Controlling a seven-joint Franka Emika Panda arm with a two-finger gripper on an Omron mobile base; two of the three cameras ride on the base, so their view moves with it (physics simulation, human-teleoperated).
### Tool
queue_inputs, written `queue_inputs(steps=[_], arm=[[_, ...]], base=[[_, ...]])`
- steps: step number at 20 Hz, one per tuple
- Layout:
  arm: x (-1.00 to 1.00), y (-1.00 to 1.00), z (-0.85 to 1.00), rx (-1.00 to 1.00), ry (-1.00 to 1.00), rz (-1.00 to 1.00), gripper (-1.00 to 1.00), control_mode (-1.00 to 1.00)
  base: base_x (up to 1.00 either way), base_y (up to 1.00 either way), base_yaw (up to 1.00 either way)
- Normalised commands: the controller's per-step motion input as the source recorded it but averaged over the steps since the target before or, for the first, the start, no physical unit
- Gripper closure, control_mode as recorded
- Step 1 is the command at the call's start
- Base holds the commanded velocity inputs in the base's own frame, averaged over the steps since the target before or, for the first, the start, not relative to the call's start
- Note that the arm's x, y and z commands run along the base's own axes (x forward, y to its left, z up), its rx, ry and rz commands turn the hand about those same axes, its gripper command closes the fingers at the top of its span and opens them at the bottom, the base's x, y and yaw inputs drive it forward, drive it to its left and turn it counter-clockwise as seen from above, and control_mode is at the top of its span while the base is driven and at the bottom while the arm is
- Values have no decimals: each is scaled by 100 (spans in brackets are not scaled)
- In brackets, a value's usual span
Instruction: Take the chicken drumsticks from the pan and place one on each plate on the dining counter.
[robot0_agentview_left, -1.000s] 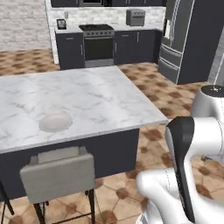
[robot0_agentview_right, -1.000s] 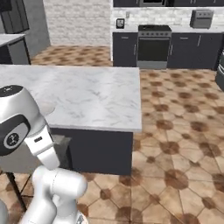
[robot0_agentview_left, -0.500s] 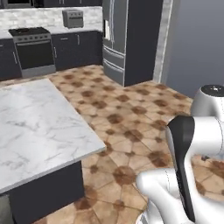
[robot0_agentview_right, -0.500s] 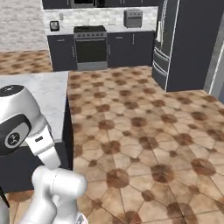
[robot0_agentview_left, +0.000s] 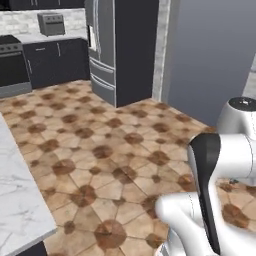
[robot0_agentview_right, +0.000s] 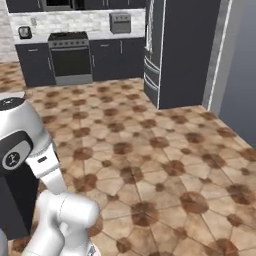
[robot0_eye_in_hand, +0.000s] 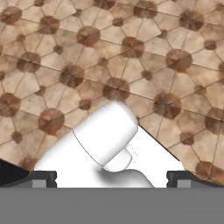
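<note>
At lower left, dining counter (robot0_agentview_left: 20, 210) corner, white grey-veined marble, pincer (robot0_eye_in_hand: 112, 177) tips spread apart

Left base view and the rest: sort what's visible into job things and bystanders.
Job:
- dining counter, its marble corner at the lower left
- gripper, jaws wide apart, holding nothing, aimed at the floor

Bystanders:
- fridge
- stove
- toaster on the back worktop
- tiled floor
</note>
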Motion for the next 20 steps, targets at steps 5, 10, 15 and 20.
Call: queue_inputs(steps=[5, 10, 15, 20], arm=[[0, 0, 0, 0, 0, 0, -100, 100], [0, 0, 0, 0, 0, 0, -100, 100], [0, 0, 0, 0, 0, 0, -100, 100], [0, 0, 0, 0, 0, 0, -100, 100]], base=[[100, -78, 30], [100, -70, 49], [100, -41, 44], [100, -1, 33]])
